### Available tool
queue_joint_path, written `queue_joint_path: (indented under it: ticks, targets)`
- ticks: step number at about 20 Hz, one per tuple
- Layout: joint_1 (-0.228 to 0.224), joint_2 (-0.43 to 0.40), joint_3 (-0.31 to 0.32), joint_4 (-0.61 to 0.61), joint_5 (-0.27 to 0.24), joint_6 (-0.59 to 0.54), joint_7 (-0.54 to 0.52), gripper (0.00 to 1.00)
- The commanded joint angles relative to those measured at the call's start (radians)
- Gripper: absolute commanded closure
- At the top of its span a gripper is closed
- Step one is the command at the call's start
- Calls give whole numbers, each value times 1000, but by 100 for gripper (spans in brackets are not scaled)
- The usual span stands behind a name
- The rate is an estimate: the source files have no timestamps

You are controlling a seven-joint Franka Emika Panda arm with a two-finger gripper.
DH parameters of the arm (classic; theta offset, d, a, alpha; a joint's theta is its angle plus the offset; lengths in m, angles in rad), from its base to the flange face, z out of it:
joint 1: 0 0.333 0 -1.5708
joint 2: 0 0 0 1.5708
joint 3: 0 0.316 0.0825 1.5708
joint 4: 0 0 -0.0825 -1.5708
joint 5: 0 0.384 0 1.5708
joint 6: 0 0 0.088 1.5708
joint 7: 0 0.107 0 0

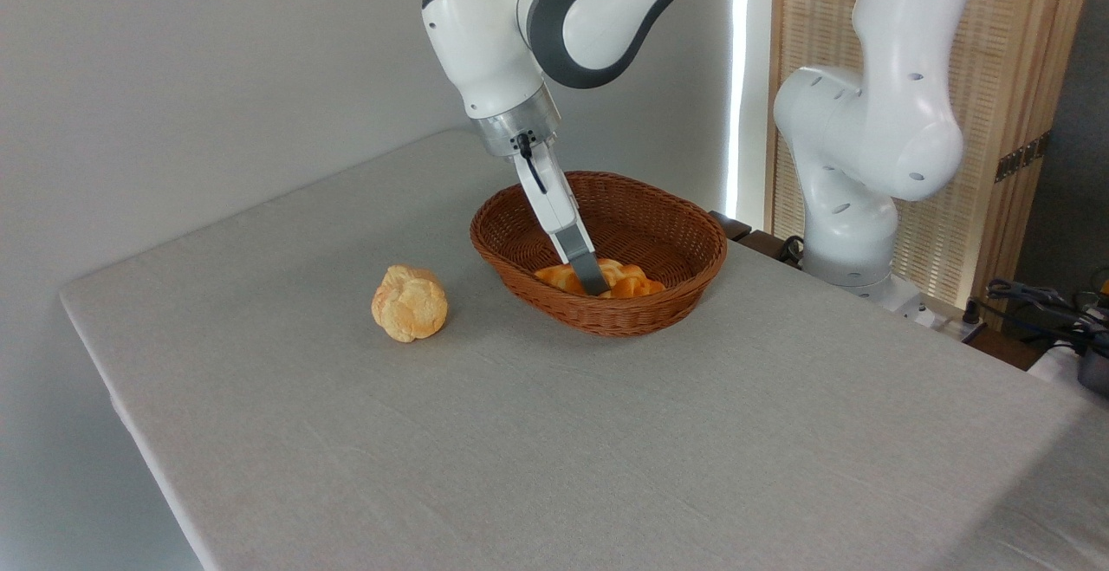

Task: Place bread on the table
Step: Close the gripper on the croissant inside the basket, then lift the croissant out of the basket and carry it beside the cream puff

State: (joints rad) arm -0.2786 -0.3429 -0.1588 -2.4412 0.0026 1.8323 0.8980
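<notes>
Golden-orange, glossy braided bread [624,280] is seen lying inside the brown oval wicker basket [667,311] on the light-grey cloth tabletop [606,441]. The end effector [593,281] is lowered onto it for lifting; whether it is closed cannot be told.

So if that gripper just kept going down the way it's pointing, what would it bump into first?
Most likely the bread lying in the wicker basket: the gripper is angled down into the basket, its tips already at the loaf. Whether they touch is unclear.
</notes>
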Motion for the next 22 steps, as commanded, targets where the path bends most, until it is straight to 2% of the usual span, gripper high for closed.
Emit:
queue_joint_path:
  ticks: [1,4,9,12,14,18,22]
  targets:
    - [-1,7,-4,-1,-6,12,13,61]
    - [-7,-18,-5,17,-7,-24,12,61]
    - [-10,-40,-5,154,-24,-204,10,60]
    - [-8,-48,2,221,-46,-206,10,57]
    - [5,-47,19,252,-46,-170,12,57]
    - [27,-7,80,252,-47,25,10,57]
    - [27,73,100,254,-56,221,-2,41]
